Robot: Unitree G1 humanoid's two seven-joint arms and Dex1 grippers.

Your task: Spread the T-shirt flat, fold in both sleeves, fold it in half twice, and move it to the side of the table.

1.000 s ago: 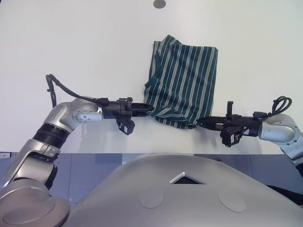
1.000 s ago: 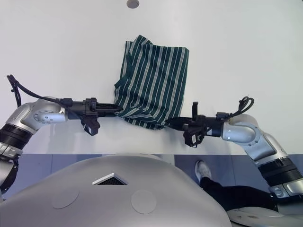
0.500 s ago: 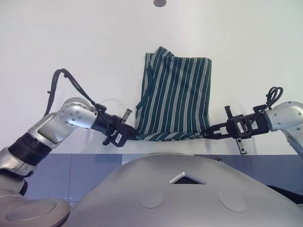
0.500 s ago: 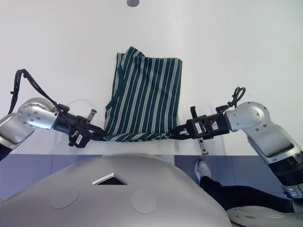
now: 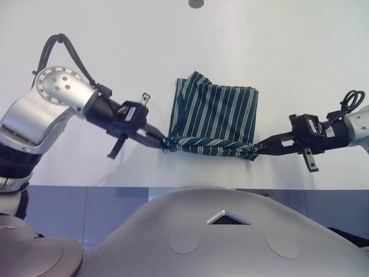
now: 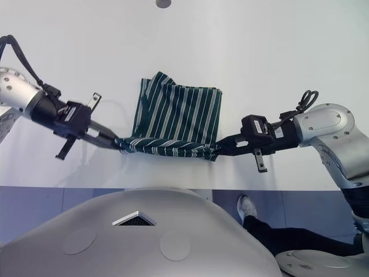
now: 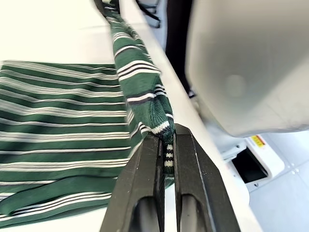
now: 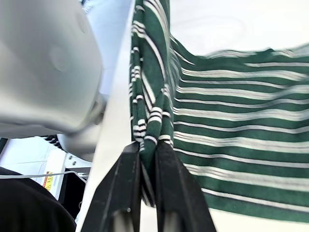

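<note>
White table (image 5: 115, 69) lies under both arms. The left gripper (image 5: 163, 140) is clenched on one near corner of the green striped T-shirt (image 5: 216, 112). The right gripper (image 5: 258, 146) pinches the other corner, and the bunched hem runs taut from jaw to jaw. Beyond the jaws the cloth rests on the table, its stripes pointing away from them. Below the table edge, a small sticker (image 7: 257, 141) is too blurred to read. The sleeves cannot be made out.

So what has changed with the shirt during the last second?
The left gripper and right gripper, shut on the near corners of the shirt, lifted that edge above the table. Its far part stayed lying on the table.
</note>
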